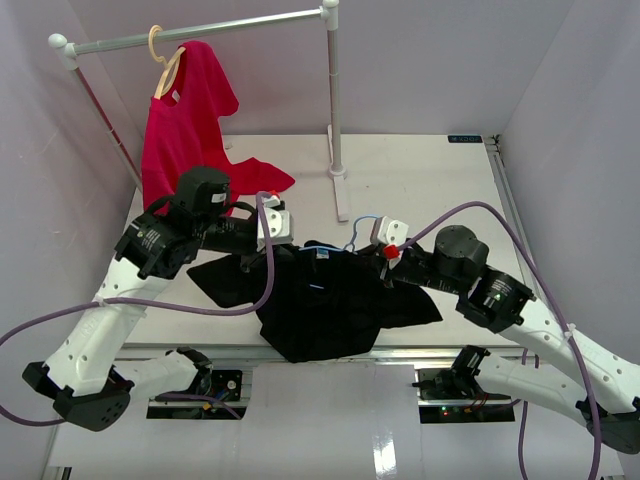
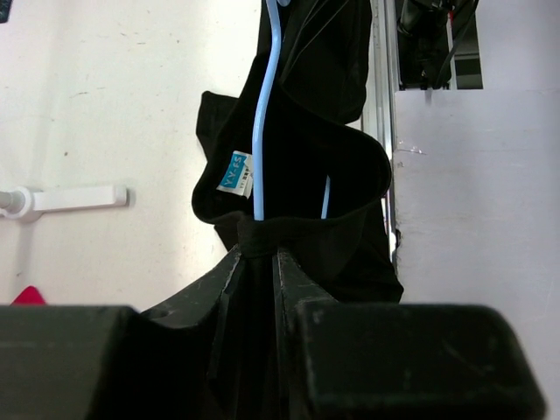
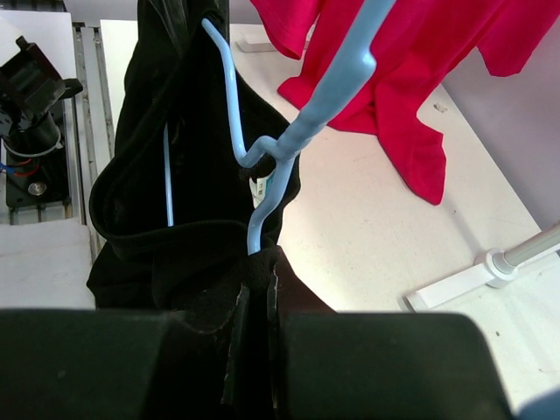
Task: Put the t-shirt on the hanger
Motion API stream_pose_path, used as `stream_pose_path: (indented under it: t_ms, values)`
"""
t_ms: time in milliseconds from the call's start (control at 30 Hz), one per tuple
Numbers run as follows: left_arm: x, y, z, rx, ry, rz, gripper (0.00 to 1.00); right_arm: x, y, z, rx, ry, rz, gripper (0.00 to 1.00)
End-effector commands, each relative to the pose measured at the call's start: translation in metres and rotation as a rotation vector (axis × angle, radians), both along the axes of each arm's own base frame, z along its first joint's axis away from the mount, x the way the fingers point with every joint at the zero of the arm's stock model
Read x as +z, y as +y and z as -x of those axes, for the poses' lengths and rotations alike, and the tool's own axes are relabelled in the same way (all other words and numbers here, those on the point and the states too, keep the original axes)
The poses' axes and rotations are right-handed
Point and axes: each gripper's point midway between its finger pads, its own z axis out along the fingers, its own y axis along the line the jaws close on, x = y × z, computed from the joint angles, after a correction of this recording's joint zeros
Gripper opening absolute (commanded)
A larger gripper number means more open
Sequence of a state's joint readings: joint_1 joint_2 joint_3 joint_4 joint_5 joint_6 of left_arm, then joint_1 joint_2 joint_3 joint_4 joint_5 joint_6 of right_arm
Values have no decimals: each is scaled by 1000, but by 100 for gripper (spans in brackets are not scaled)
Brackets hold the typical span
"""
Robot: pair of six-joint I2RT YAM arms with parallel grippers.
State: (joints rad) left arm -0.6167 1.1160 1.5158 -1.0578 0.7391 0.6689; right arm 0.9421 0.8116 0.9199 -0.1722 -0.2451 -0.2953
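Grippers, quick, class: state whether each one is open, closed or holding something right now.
Left gripper: jaws closed on the black shirt.
Right gripper: jaws closed on the black shirt.

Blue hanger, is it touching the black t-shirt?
Touching. The right wrist view shows the hanger running down inside the t-shirt, whose collar fabric drapes right against its wire.

White table, pale walls (matte)

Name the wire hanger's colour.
The hanger is light blue, clearest in the right wrist view.
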Motion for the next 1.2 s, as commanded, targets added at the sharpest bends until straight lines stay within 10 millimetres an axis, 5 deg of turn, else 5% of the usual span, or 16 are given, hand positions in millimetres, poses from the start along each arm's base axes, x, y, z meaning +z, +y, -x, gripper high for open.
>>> stream_pose_path:
  t_ms: [0,133,233,433,633,967,1167]
  values:
    - [-15,-10,1,-48,47,4,27,47,6,-3,-4,-72,-137,8]
    - [-19,-14,0,-55,70,-1,24,53,5,-10,-42,-88,-156,8]
    - [-19,-15,2,-73,65,-1,1,58,6,-14,-59,-92,-161,8]
    - [-12,-11,-18,17,-21,-5,0,55,5,-17,-74,-95,-153,9]
    - [-2,-4,-32,127,-61,8,0,36,-8,-33,-192,-77,-129,29]
    - [21,11,-28,195,-131,52,0,30,-38,-45,-347,-83,-143,32]
    - [30,14,-25,211,-157,88,0,35,-40,-40,-329,-71,-133,39]
